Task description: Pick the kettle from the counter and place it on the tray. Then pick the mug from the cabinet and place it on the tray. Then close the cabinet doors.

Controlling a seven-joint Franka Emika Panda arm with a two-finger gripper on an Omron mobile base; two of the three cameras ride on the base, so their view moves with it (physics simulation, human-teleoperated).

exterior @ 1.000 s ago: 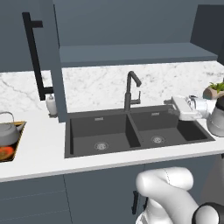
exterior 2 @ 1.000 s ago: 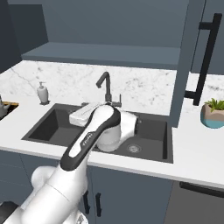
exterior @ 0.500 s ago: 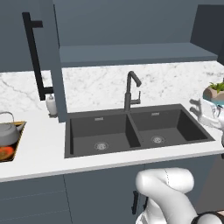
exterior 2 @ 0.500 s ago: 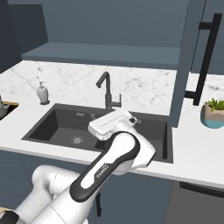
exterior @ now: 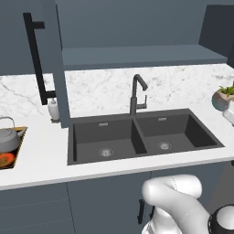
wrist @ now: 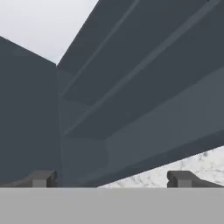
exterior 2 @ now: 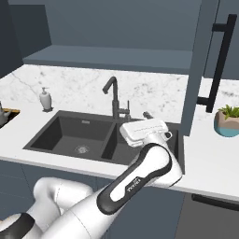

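Kettle (exterior: 9, 139) sits on tray (exterior: 13, 161) at bench's (exterior: 41, 157) far left. Cabinet door (exterior 2: 198, 70) stands ajar: rigid, hinge-guided, best pushed near its outer edge. End effector (wrist: 109, 179) jaws apart, empty.

The tray (exterior: 10, 161) and kettle (exterior: 7, 138) are cut off by the picture's left edge.

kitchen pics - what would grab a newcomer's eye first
The black double sink sunk mid-counter with its tall faucet behind it, and the white arm arching over its right end, gripper open. Then the kettle on the tray at far left.
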